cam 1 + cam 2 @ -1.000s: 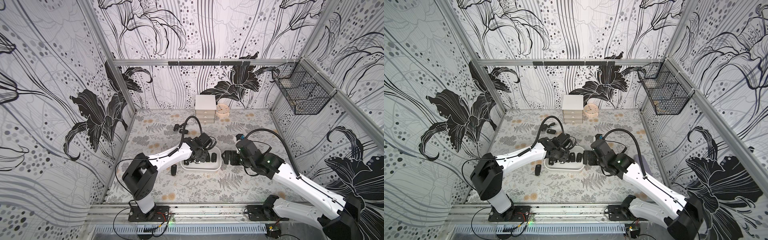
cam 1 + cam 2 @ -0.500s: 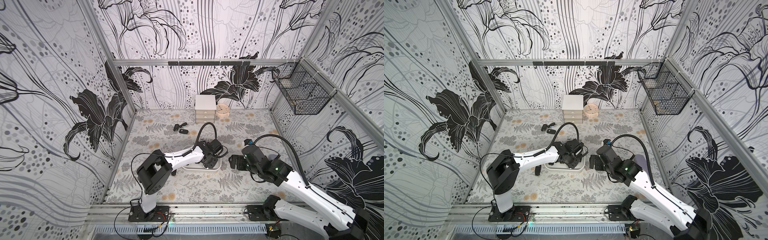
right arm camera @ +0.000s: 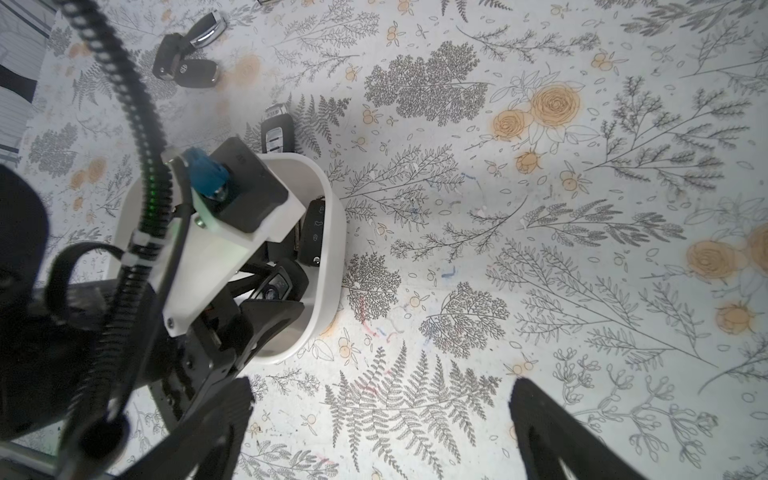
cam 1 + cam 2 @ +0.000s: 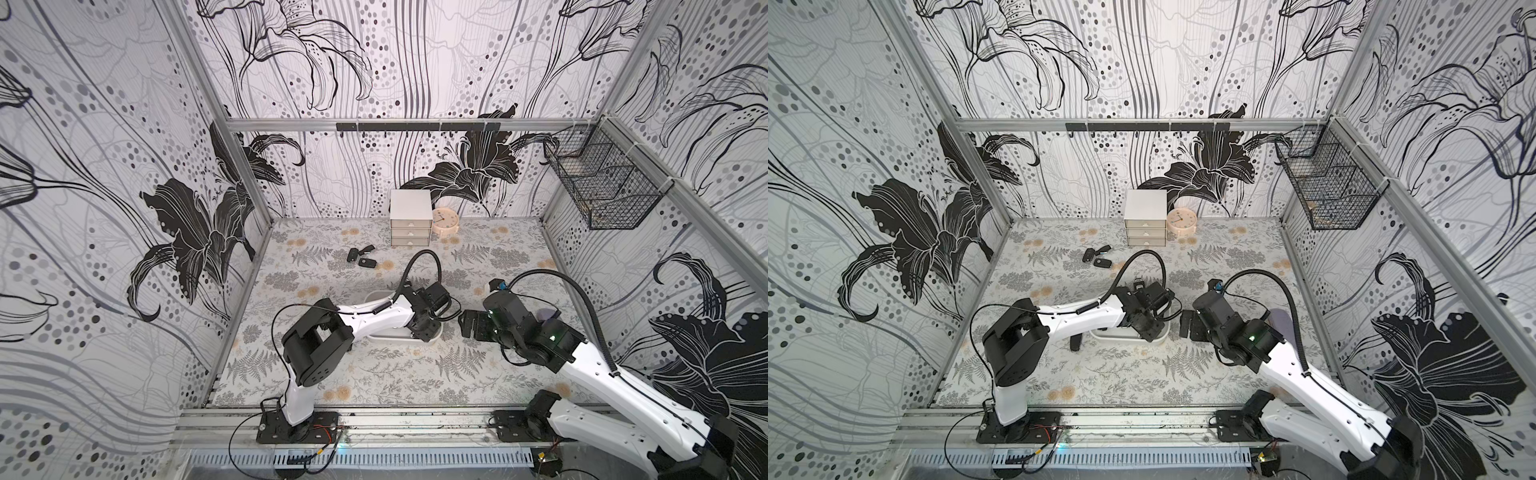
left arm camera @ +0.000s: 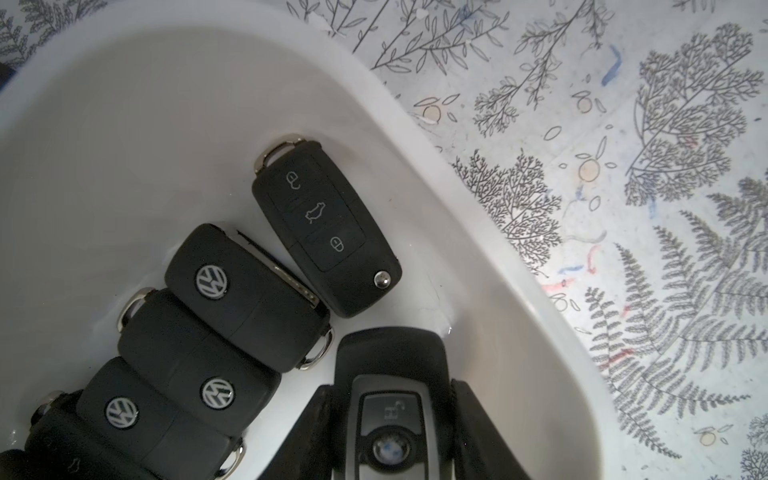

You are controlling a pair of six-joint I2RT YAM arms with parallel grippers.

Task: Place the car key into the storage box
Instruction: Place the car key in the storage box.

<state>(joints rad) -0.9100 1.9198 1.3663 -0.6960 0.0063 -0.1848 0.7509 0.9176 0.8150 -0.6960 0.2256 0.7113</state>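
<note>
The storage box (image 5: 124,124) is a shallow white tray, seen in both top views (image 4: 399,338) (image 4: 1121,337) at mid table. My left gripper (image 5: 392,386) (image 4: 424,328) reaches into its right end, starting to open around a black and silver car key (image 5: 390,415) that sits low over the tray floor. The right wrist view shows that key (image 3: 278,286) between the left fingers inside the box (image 3: 334,232). Several black flip keys (image 5: 245,291) lie in the tray beside it. My right gripper (image 3: 380,399) (image 4: 467,324) hovers open and holds nothing, just right of the tray.
Three more keys (image 4: 361,255) (image 3: 185,62) lie on the floral mat behind the tray. One key (image 4: 1075,343) (image 3: 276,131) rests just off the tray's left end. A white drawer cabinet (image 4: 410,218) and a clock (image 4: 445,220) stand at the back wall. A wire basket (image 4: 602,187) hangs on the right wall.
My left gripper has travelled from the tray's middle to its right end with the car key. The right arm has drawn back to the right, away from the tray.
</note>
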